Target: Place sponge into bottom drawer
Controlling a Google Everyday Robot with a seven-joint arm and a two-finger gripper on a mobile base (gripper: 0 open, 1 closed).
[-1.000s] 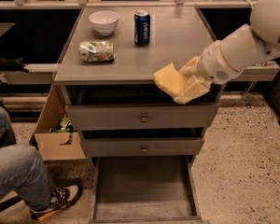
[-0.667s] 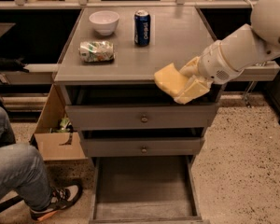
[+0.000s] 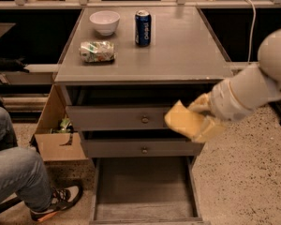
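The pale yellow sponge (image 3: 185,121) is held by my gripper (image 3: 203,118) in the air in front of the cabinet, level with the two upper drawer fronts, at the right side. My white arm comes in from the right. The gripper is shut on the sponge. The bottom drawer (image 3: 145,210) is pulled open below, its bare grey floor showing. The sponge hangs above the drawer's right rear part.
On the cabinet top stand a white bowl (image 3: 105,21), a blue soda can (image 3: 143,28) and a green-and-white foil packet (image 3: 97,51). A cardboard box (image 3: 56,139) sits left of the cabinet. A person's leg and shoe (image 3: 23,182) are at lower left.
My gripper has moved down with the sponge, from the level of the cabinet top's edge to in front of the upper drawer fronts, closer to the open bottom drawer.
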